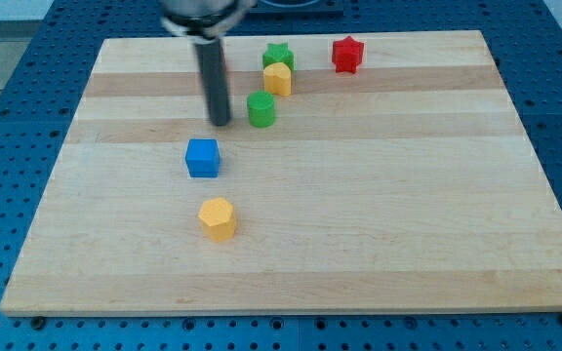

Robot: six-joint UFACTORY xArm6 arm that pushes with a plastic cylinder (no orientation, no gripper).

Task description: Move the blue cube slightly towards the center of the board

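Note:
The blue cube [203,157] lies on the wooden board [379,214], left of the board's middle. My tip [220,123] stands just above and slightly right of the cube in the view, a short gap apart from it. The dark rod rises from the tip toward the view's top. A green cylinder [261,109] sits just right of the tip.
A yellow hexagonal block [218,217] lies below the blue cube. A yellow block [277,78] and a green star-like block [278,56] sit near the top middle. A red star-like block [346,54] is to their right. Blue pegboard surrounds the board.

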